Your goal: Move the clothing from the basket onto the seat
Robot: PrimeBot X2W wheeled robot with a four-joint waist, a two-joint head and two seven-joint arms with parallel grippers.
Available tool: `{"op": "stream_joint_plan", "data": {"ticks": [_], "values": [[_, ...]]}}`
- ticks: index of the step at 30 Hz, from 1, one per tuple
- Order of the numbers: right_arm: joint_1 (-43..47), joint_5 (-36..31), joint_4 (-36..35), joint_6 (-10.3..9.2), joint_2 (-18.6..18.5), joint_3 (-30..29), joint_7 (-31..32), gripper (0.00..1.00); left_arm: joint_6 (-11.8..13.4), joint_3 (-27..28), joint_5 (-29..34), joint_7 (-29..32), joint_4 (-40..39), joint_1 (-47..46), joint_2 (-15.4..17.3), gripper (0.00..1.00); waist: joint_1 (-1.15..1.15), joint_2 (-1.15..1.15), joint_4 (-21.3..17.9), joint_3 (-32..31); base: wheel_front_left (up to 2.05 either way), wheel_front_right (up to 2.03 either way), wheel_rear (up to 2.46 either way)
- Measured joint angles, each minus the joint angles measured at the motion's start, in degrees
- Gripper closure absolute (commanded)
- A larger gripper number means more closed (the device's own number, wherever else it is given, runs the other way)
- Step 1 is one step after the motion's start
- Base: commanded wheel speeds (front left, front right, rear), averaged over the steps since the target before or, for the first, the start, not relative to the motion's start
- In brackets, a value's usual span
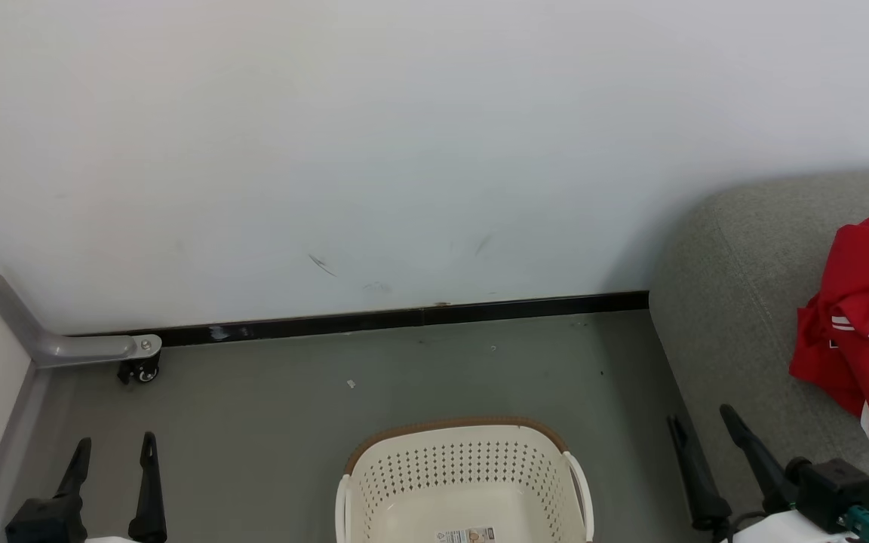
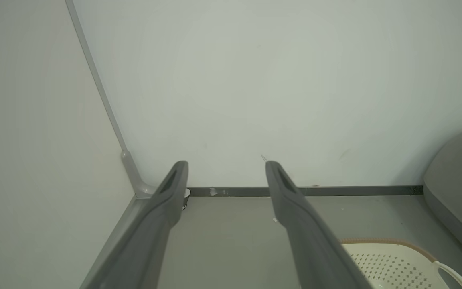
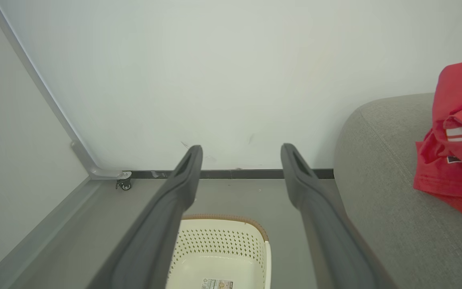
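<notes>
wall (image 1: 404,151): plain white, black skirting strip at its foot, ahead of both claws' fingertips.
floor (image 1: 291,407): smooth grey, below both claws.
seat (image 1: 736,317): large grey fabric-upholstered sofa cushion, just right of the right claw (image 1: 698,415).
clothing (image 1: 868,317): bright red soft fabric, white stripe trim, heaped on the seat, right of the right claw and apart from it.
basket (image 1: 457,427): cream-white perforated plastic, brown rim, on the floor between the left claw (image 1: 118,440) and the right claw.
left claw: spread wide, holding nothing.
right claw: spread wide, holding nothing.
caster (image 1: 140,371): small black wheel, ahead of the left claw.
</notes>
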Motion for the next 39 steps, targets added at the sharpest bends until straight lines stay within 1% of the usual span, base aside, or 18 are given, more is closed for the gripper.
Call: {"op": "stream_joint_plan", "data": {"ticks": [2, 3, 7, 9, 14, 17, 22, 26, 31, 35, 36, 37, 38, 39], "values": [[0.1, 0.6, -0.2, 0.00, 0.0, 0.1, 0.0, 0.00, 0.0, 0.0, 0.3, 0.0, 0.0, 0.0, 0.0, 0.00, 0.00, 0.00, 0.0, 0.0, 0.00, 0.00, 0.00], [0.1, 0.7, -0.4, 0.00, 0.0, 0.1, 0.0, 1.00, -0.1, 0.0, 0.3, 0.0, 0.0, 0.0, 0.0, 1.00, 0.00, 0.00, 0.0, 0.0, 0.00, 0.00, 0.00], [1.6, 0.7, 2.4, 0.01, 0.7, 0.4, 0.2, 1.00, -0.2, -1.3, 0.1, 0.1, 2.4, 1.3, -3.0, 1.00, 0.00, 0.00, 0.0, 0.1, 0.00, 0.00, 0.00], [2.3, 0.9, 2.9, 0.01, 0.8, 0.6, 0.2, 1.00, -0.4, -1.4, -0.3, 0.1, 2.7, 1.8, -3.8, 1.00, 0.00, 0.00, 0.0, 0.1, 0.00, 0.00, 0.00], [2.4, 3.7, 2.7, 0.01, 0.8, 1.3, 0.2, 1.00, -1.3, -0.5, -2.8, 1.1, 2.6, 1.8, -4.0, 1.00, 0.00, 0.00, 0.0, 0.2, 0.00, 0.00, 0.00], [2.4, 5.9, 2.2, 0.01, 0.8, 1.7, 0.2, 1.00, -1.9, 0.1, -5.3, 1.6, 2.6, 1.8, -4.5, 1.00, 0.00, 0.00, 0.0, 0.3, 0.00, 0.00, 0.00], [2.4, 10.9, 1.6, 0.01, 0.8, 1.9, 0.3, 1.00, -2.7, 1.1, -8.6, 2.6, 2.6, 1.8, -5.3, 1.00, 0.01, 0.00, 0.0, 0.5, 0.00, 0.00, 0.00], [2.4, 15.8, 1.6, 0.01, 0.8, 1.5, 1.0, 1.00, -4.0, 1.9, -10.7, 3.6, 2.6, 1.8, -5.9, 1.00, 0.03, 0.00, 0.0, 0.6, 0.00, 0.00, 0.00], [2.3, 20.7, 1.7, 0.01, 0.7, 0.7, 2.3, 1.00, -5.1, 3.0, -13.6, 4.6, 2.6, 1.8, -6.5, 1.00, 0.20, 0.00, 0.0, 0.7, 0.00, 0.00, 0.00], [2.1, 24.2, 1.9, 0.01, 0.6, 0.4, 3.0, 1.00, -6.1, 3.9, -16.3, 5.3, 2.6, 1.8, -7.2, 1.00, 0.41, 0.00, 0.1, 0.8, 0.00, 0.00, 0.00], [2.1, 24.2, 1.9, 0.01, 0.6, 0.4, 3.0, 1.00, -6.1, 3.9, -16.3, 5.3, 2.6, 1.8, -7.2, 1.00, 0.41, 0.00, 0.1, 0.8, 0.00, 0.00, 0.00], [2.1, 26.1, 2.0, 0.00, 0.5, 0.3, 3.4, 1.00, -6.6, 4.3, -17.3, 5.8, 2.6, 1.7, -7.5, 1.00, 0.51, 0.00, 0.1, 0.7, 0.00, 0.00, 0.00], [2.1, 27.0, 2.1, 0.00, 0.4, 0.3, 3.6, 1.00, -7.0, 4.5, -18.0, 6.1, 2.6, 1.7, -7.6, 1.00, 0.56, 0.00, 0.1, 0.7, 0.00, 0.00, 0.00], [2.1, 27.0, 2.1, 0.00, 0.4, 0.3, 3.6, 1.00, -7.0, 4.5, -18.0, 6.1, 2.6, 1.7, -7.6, 1.00, 0.56, 0.00, 0.1, 0.7, 0.00, 0.00, 0.00]]}}
